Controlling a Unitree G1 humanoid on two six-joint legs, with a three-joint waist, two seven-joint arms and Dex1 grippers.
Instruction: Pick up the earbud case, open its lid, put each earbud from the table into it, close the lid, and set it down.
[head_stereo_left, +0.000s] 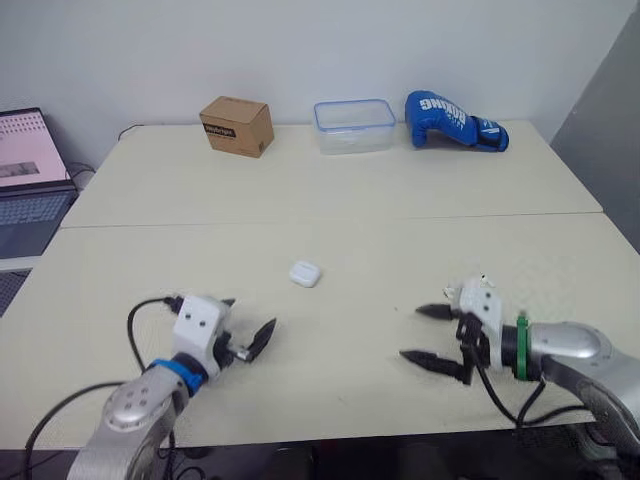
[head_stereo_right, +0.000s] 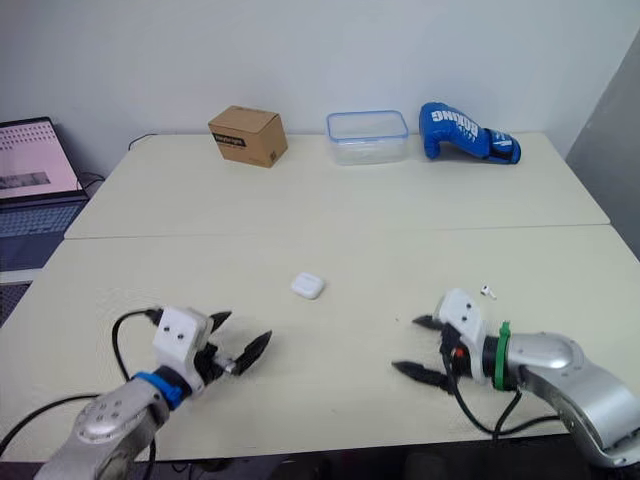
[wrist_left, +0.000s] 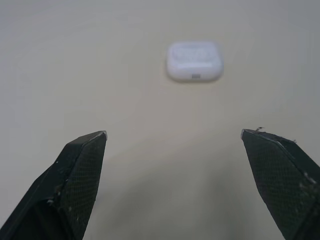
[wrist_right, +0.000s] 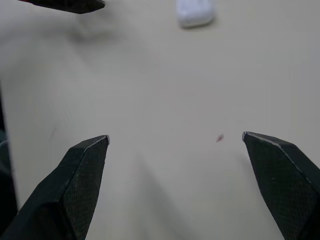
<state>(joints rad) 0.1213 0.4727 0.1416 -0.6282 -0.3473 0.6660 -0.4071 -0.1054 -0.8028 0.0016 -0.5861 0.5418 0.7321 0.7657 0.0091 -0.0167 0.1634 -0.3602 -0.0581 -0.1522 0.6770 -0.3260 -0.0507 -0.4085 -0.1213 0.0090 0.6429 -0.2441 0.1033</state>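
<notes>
Left wrist view shows the earbud case (wrist_left: 194, 61) lying on the table (wrist_left: 100, 50) just ahead of the left hand (wrist_left: 174, 134), spread apart; right hand (head_stereo_right: 420, 346) also spread, farther off

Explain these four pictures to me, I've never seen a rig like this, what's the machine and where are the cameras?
It is a humanoid robot with two arms, each ending in a gripper of two black fingers. The two wide pictures come from a stereo camera on its head, looking down over a table. The two close pictures come from cameras on its wrists, looking out between the fingers. The left gripper and right gripper are open and empty. On the table lie a white case and an earbud near the right gripper. At the far edge stand a box, a tub and a boxing glove. A laptop sits off to the left.
</notes>
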